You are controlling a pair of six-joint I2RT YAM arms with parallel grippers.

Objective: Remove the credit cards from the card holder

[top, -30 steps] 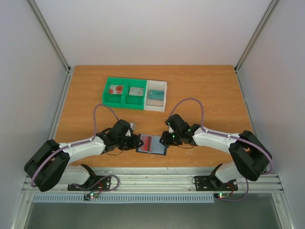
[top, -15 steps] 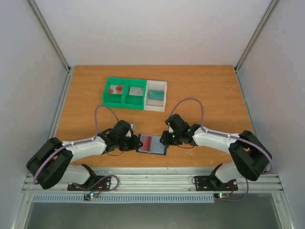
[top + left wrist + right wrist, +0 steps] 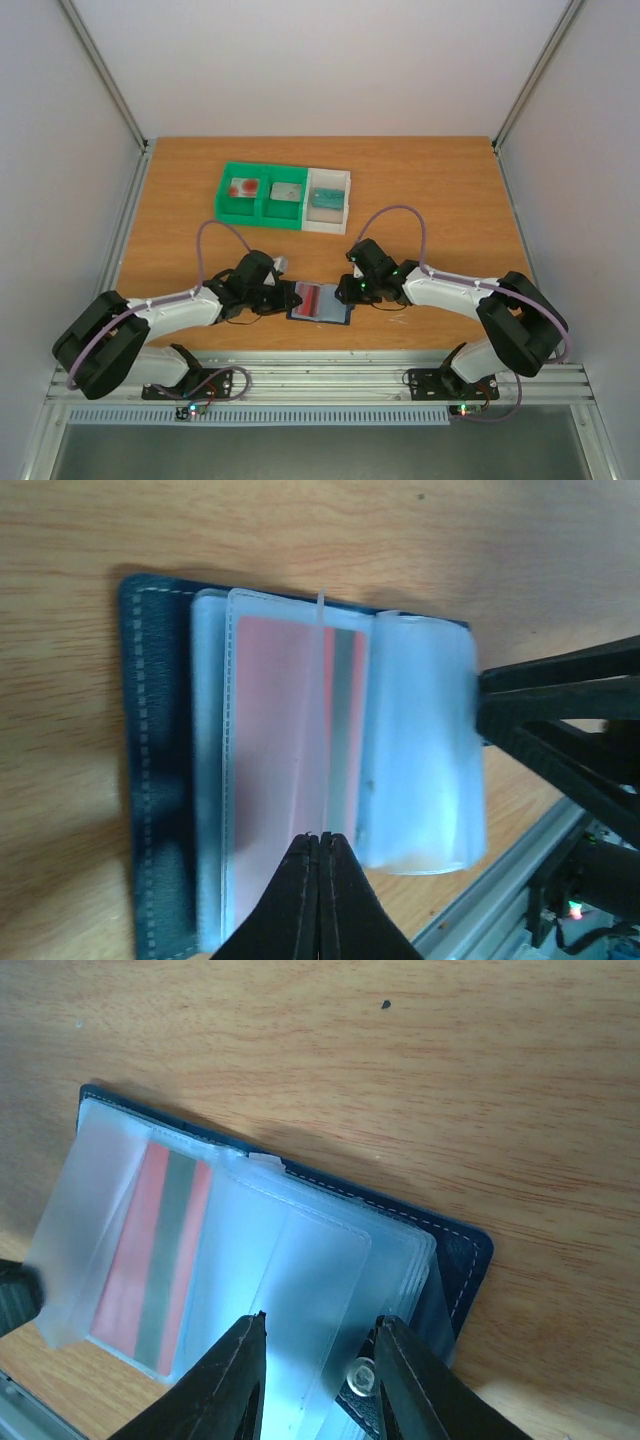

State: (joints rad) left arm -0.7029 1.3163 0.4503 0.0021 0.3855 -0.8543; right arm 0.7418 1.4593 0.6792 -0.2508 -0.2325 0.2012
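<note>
low at the card holder (image 3: 318,302) from opposite sides, left fingers (image 3: 296,900) sit together, right fingers (image 3: 226,1385) apart.

Tray (image 3: 267,196) parked at the back of the table (image 3: 430,190)
Green-and-white tray sits well back on the wooden top: a grey piece (image 3: 288,191) in the middle compartment, a teal one (image 3: 326,196) in the white end compartment.

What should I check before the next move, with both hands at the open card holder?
1. Card holder lying open: ok.
2. Pink card showing inside its clear sleeve: ok.
3. Left hand shut at that sleeve's edge: ok.
4. Left hand actually pinching the card: cannot tell.
5. Right hand open, astride the other sleeves: ok.
6. Right hand pinning the holder down: cannot tell.
</note>
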